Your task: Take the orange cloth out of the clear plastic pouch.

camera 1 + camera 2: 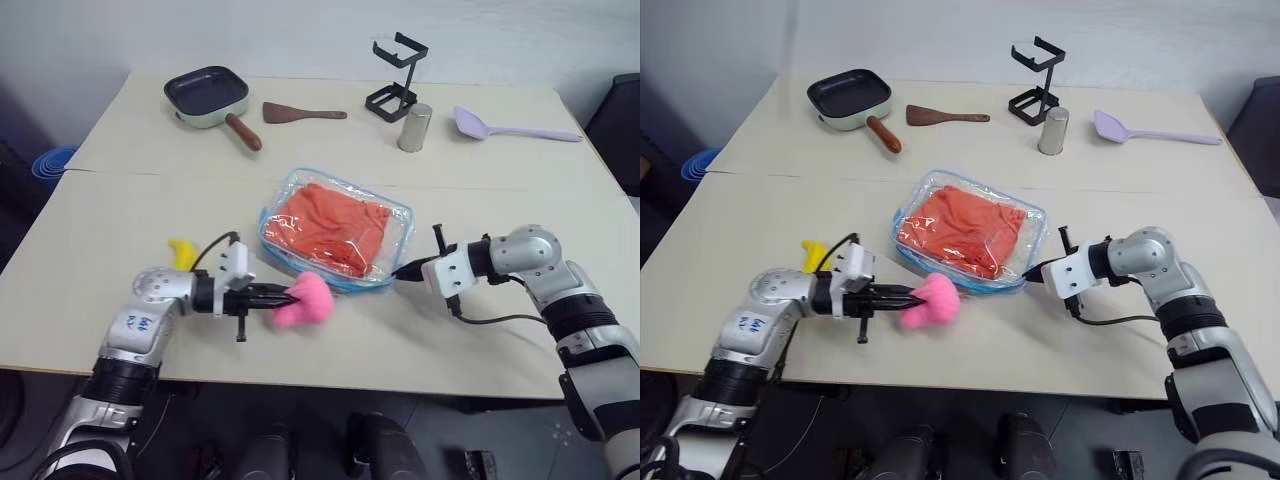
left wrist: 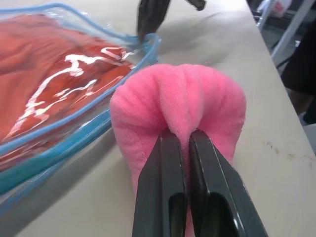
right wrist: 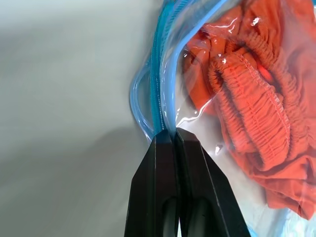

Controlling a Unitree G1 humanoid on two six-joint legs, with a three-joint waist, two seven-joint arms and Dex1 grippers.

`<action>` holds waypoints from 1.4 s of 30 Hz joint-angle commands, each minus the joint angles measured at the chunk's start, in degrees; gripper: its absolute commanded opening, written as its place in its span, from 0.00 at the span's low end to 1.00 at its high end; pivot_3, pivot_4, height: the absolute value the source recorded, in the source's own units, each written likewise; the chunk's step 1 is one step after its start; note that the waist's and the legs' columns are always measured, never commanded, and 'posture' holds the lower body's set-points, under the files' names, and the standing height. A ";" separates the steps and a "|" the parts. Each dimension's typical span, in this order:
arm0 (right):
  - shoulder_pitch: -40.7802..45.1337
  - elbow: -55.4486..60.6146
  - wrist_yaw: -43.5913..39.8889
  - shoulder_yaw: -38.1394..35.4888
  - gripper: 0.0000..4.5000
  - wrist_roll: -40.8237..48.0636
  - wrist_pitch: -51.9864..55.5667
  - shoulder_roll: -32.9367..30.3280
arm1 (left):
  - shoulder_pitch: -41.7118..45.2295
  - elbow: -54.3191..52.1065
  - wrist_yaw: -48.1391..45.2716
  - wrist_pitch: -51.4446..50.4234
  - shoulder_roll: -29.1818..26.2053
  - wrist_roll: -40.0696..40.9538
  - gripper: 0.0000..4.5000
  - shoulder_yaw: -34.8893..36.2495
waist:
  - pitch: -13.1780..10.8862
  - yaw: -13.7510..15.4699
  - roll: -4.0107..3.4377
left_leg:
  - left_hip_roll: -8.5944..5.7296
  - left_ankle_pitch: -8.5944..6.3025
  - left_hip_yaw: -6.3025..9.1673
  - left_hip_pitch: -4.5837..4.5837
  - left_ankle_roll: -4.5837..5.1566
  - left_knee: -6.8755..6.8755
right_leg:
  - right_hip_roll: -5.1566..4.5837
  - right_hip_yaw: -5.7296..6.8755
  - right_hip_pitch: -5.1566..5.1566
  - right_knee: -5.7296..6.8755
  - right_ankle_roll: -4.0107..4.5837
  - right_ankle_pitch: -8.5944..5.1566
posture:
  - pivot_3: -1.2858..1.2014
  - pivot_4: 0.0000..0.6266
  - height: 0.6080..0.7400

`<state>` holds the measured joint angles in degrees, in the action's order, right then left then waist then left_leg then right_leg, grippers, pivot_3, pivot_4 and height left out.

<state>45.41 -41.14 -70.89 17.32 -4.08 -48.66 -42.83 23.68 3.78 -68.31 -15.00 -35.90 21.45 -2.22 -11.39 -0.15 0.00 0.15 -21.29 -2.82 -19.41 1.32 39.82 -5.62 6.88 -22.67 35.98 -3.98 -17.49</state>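
Right wrist view: right pincer [image 3: 168, 132] clamped on clear plastic pouch [image 1: 392, 225] zip edge.
Left pincer [image 2: 185, 136] pinches pink plush [image 2: 182, 103], not orange cloth [image 1: 330, 228]; thin edge may slip, cloth stays inside.

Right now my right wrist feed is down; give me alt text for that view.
The right gripper is shut on the light blue zipper edge of the clear plastic pouch. The wrinkled orange cloth lies inside the pouch, which rests on a pale table.

One pouch [image 1: 336, 229], one cloth [image 1: 330, 228], one pan [image 1: 207, 96], two spatulas [image 1: 303, 113].
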 commanded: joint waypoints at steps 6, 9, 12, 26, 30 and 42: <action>-3.01 0.12 -6.52 -2.75 0.00 8.17 -4.46 -6.95 | 6.82 14.72 -1.24 -1.75 -11.29 2.29 0.00 11.66 | -0.01 -0.13 -0.01 | 0.00 0.00 0.02 -0.01 0.00 -0.01 | 0.01 0.04 0.00 0.00 0.00 0.00 | 0.52 0.24 1.00; -3.73 -0.50 -9.00 -3.05 0.00 11.05 -6.11 -8.35 | 9.09 19.96 -1.11 0.41 -14.13 -0.09 0.00 11.47 | -0.01 -0.08 -0.01 | -0.01 0.00 0.02 -0.01 0.00 -0.07 | 0.01 0.07 0.00 0.02 0.00 0.00 | 0.52 0.24 1.00; -3.82 -3.43 -9.55 -4.36 0.00 11.85 -6.79 -9.42 | 12.43 26.60 -0.41 3.82 -15.07 -2.37 0.00 11.21 | -0.01 -0.04 -0.01 | -0.02 -0.01 0.01 -0.02 0.00 -0.07 | 0.01 0.08 0.00 0.03 0.00 0.00 | 0.52 0.24 1.00; -44.11 39.58 -2.91 -31.67 0.81 36.74 36.43 -17.23 | 19.76 20.03 -10.09 28.46 -16.79 -10.72 0.78 3.18 | -0.03 1.80 -0.04 | -0.04 -0.02 0.60 -0.82 -0.02 0.21 | -0.03 0.71 -0.28 0.01 -0.01 0.01 | 0.52 0.24 1.00; -56.25 55.73 2.52 -37.31 0.99 39.34 44.50 -14.76 | 22.44 17.77 -13.54 29.17 -11.92 -9.97 0.78 -1.30 | 0.00 1.80 -0.07 | -0.13 -0.02 0.58 -0.73 -0.01 0.19 | -0.05 0.71 -0.17 0.01 -0.07 0.04 | 0.52 0.24 1.00; -61.70 70.86 12.63 -30.20 1.00 32.07 48.43 -4.17 | 28.43 35.01 -4.94 43.86 5.42 -22.57 0.65 -12.10 | -0.04 1.62 0.00 | -0.20 0.02 0.58 -0.69 0.07 0.23 | 0.01 0.69 -0.07 -0.02 -0.19 0.11 | 0.52 0.24 1.00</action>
<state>-16.36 27.47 -59.10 -12.62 28.39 0.02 -47.60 51.18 37.76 -74.31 26.74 -30.28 -0.39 -14.44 -11.43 1.47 0.00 -0.04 -21.27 -2.24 -20.10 1.39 40.05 -5.61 7.58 -22.75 35.95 -4.17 -17.38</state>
